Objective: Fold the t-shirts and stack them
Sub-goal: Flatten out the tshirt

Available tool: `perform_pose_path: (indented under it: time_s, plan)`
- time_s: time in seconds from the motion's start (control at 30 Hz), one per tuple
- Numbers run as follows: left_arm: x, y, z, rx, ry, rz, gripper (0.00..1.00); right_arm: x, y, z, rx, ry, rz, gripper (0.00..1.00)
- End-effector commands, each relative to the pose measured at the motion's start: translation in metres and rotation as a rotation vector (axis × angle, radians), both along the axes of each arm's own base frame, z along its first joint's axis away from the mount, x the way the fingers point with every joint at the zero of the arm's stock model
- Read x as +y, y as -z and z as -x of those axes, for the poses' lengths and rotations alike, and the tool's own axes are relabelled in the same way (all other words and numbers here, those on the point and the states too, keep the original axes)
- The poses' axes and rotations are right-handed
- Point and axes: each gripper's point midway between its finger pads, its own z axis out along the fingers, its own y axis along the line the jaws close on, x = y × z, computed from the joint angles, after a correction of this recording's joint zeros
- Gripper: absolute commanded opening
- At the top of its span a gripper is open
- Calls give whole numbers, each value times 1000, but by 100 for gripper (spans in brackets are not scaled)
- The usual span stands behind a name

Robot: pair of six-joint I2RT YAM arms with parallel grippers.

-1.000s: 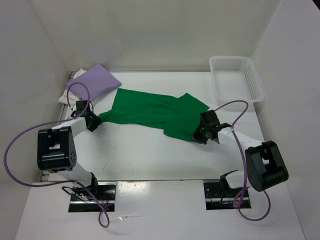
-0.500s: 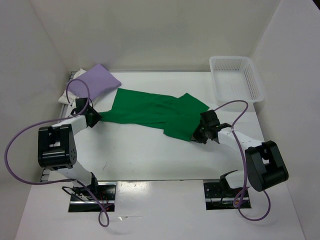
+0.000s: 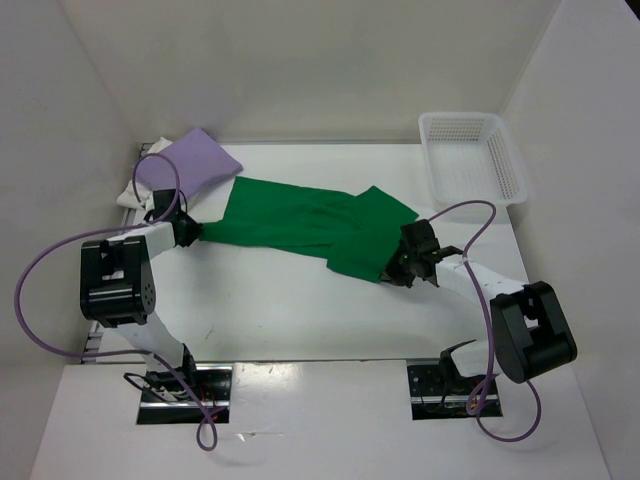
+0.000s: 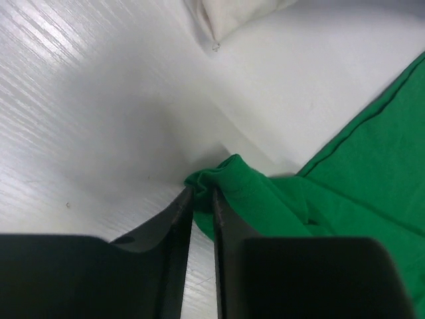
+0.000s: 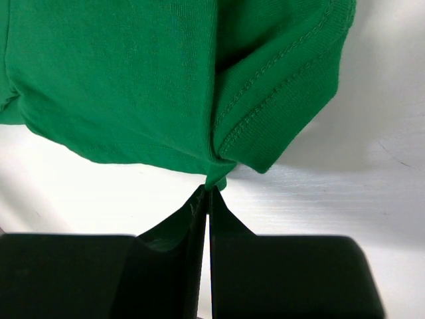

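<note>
The bright green t-shirt (image 3: 300, 225) lies stretched across the middle of the table, crumpled toward its right end. My left gripper (image 3: 190, 232) is at its left tip, and in the left wrist view the jaws (image 4: 202, 193) stand narrow with a bunched green corner (image 4: 229, 176) pinched between them. My right gripper (image 3: 392, 272) is shut on a small fold of the shirt's lower right edge (image 5: 216, 178), next to a hemmed sleeve (image 5: 285, 93). The folded lilac t-shirt (image 3: 195, 160) rests at the back left on top of the white t-shirt (image 3: 128, 193).
A white plastic lattice basket (image 3: 497, 150) stands at the back right corner. White walls enclose the table at the left, back and right. Purple cables loop from both arms near the table's side edges.
My left gripper has slid slightly toward the back onto the green shirt's left tip, and its jaws have narrowed round the cloth. The right arm has held still.
</note>
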Motion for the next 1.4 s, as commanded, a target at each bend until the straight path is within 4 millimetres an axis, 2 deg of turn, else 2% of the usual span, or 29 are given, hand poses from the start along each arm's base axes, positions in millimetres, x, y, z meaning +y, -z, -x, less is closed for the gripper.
perform_pose_path:
  time_s: [0.0,0.07,0.1,0.3,0.33,0.4,0.57,0.6,0.63,0.67,0.7,0.77,0.8,0.83,0.87,0.9,0.93,0.97,1.0,1.03,1.07,1.1,1.13,1.17,1.2,1.23,1.3,1.33,1.37]
  plan:
    - [6,-13,-18,-50,-21,-6,24,3,-6,-4,-46,-17,-4,7]
    - [4,-7,-16,-30,-15,4,6,3,-5,-2,-38,-17,-1,7]
    - [4,-7,-16,-30,-15,4,4,1,-7,-3,-49,-12,4,7]
    - [6,-24,-9,-53,-5,-22,0,1,-10,-3,-39,-12,7,5]
    - [6,-33,-10,-73,5,-34,0,2,-13,-4,-49,-12,4,5]
    - [5,-39,-4,-71,13,-41,0,1,-24,-8,-73,-6,5,1]
    - [-5,-88,8,-153,67,-65,0,-2,-64,-15,-131,13,12,0]
    - [-19,-90,15,-138,104,-52,0,-3,-77,-17,-160,19,9,0]
    - [-24,-111,17,-178,124,-67,0,-3,-92,-18,-176,19,3,0]
    - [-33,-117,21,-184,160,-55,0,0,-104,-18,-195,11,-4,0]
    - [-40,-138,26,-214,180,-49,0,-2,-135,-26,-267,29,-9,0]
    - [-52,-155,37,-220,231,-26,0,-6,-166,-23,-319,25,15,0]
    - [-54,-187,36,-285,246,-41,0,-5,-203,-31,-390,30,4,0]
    - [-56,-205,36,-314,256,-39,0,-10,-219,-26,-405,30,17,0]
    - [-62,-223,41,-339,288,-30,0,-14,-269,-32,-513,36,21,0]
    - [-65,-244,38,-381,305,-26,0,-17,-288,-34,-546,35,35,0]
    - [-67,-294,32,-490,319,-43,0,-19,-303,-29,-554,25,60,0]
    - [-67,-319,27,-541,320,-56,0,-26,-350,-34,-656,38,79,0]
    - [-70,-346,24,-599,328,-54,0,-29,-372,-34,-696,45,88,0]
    - [-72,-410,28,-735,335,-76,0,-34,-388,-31,-719,39,116,0]
    - [-72,-431,27,-771,336,-85,0,-41,-441,-22,-837,66,90,0]
    - [-68,-450,34,-801,325,-98,0,-44,-457,-27,-865,83,102,0]
    - [-69,-470,41,-842,321,-101,0,-52,-502,-11,-970,111,74,0]
    - [-70,-497,51,-904,322,-117,0,-54,-518,-12,-1008,122,76,0]
    - [-70,-502,54,-912,322,-120,0,-56,-536,-7,-1053,133,57,0]
    - [-71,-511,61,-936,317,-113,0,-63,-569,11,-1141,150,29,0]
    - [-78,-527,68,-981,336,-91,0,-67,-589,14,-1196,166,24,0]
    - [-78,-535,72,-998,336,-96,0,-71,-611,27,-1265,184,-6,0]
    - [-78,-545,77,-1024,337,-103,0,-70,-620,30,-1296,181,-25,0]
